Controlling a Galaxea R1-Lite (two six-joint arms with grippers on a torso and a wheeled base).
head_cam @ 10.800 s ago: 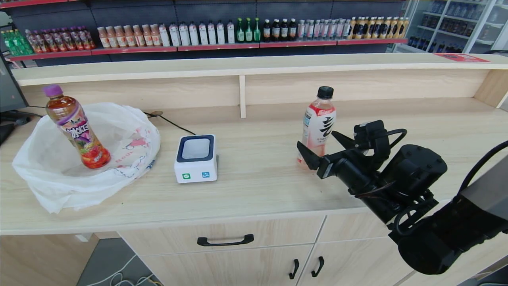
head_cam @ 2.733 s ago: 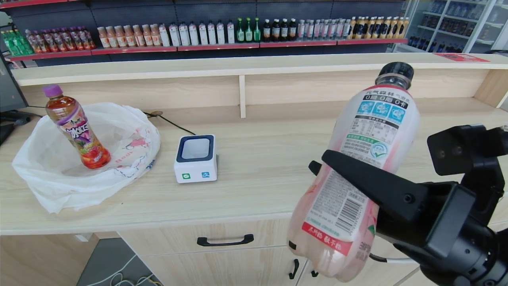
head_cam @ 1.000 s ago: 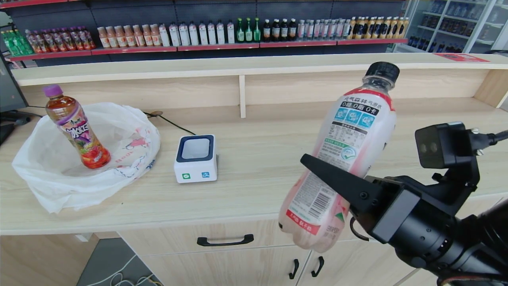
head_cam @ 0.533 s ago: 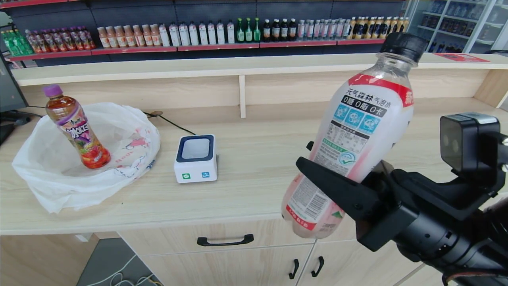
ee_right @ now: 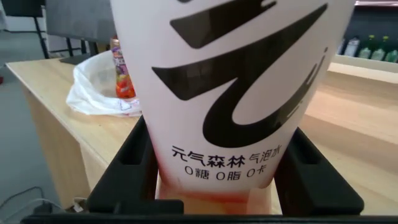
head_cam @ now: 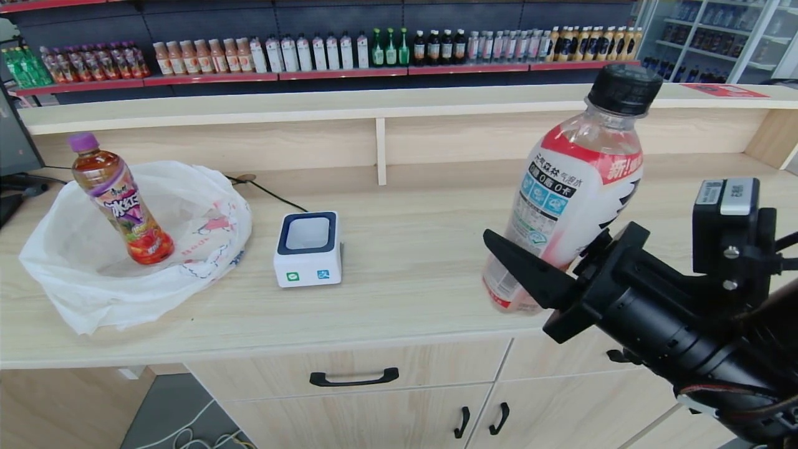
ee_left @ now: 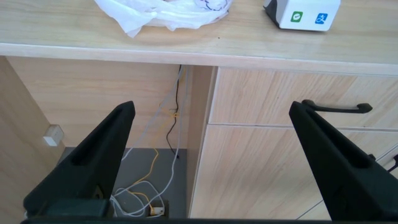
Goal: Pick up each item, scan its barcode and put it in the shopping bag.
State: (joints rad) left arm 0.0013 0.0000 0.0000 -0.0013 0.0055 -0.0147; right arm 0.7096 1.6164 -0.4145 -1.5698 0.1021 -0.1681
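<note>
Checkout counter: right gripper clamps the pink bottle near right. Looks like scanning time, so barcode must face the scanner, left. Left gripper gapes.

Bright, even light; faint soft shadows on the table; straight edges bow toward the head view's borders.

Two drink bottles: a purple-capped bottle and a black-capped bottle. One shopping bag, one scanner, one bench. Shelf bottles behind are too many to count. Four black cabinet handles (two level, two upright)
</note>
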